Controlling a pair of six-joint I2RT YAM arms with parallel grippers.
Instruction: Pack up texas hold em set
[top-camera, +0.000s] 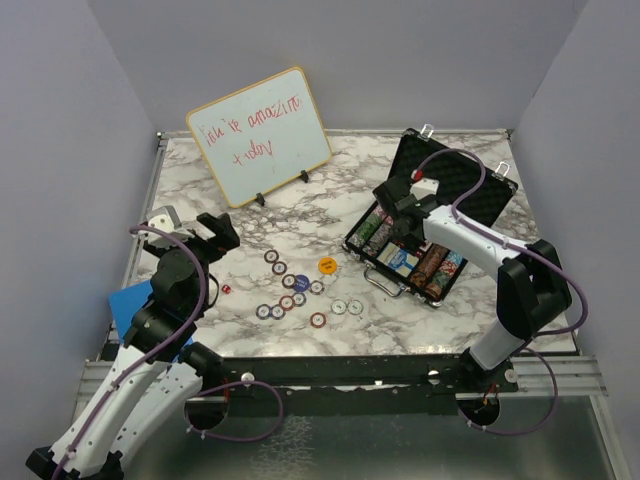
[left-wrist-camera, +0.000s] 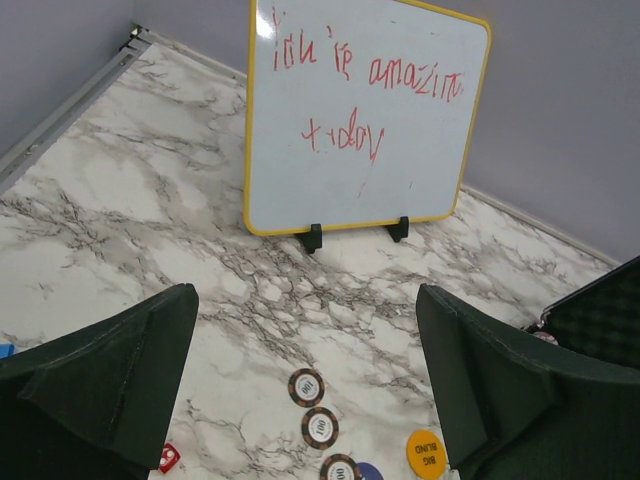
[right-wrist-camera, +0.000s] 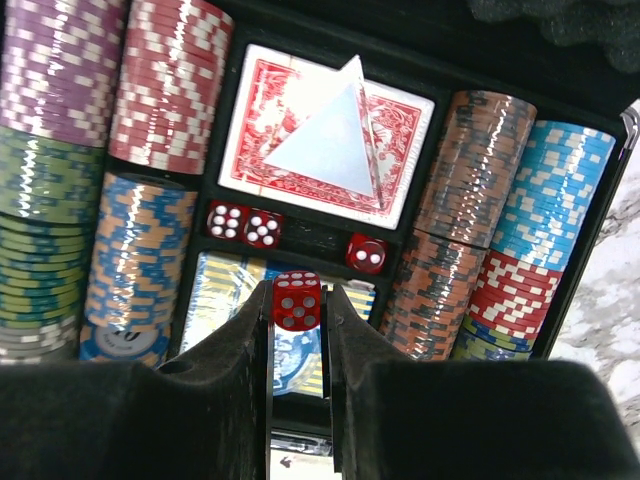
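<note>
Right hand (right-wrist-camera: 297, 318) pinches glossy red cube die (right-wrist-camera: 297, 297).

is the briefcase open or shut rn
Open: the briefcase has its foam lid raised back; chip stacks and red card deck lie exposed inside.

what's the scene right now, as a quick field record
right tool: shut on red die, above the open case
left tool: open, empty, above table
in case: chip rows, red deck, three dice in middle slot
loose on table: chips, orange disc, small red cube
background: whiteboard, upright
</note>
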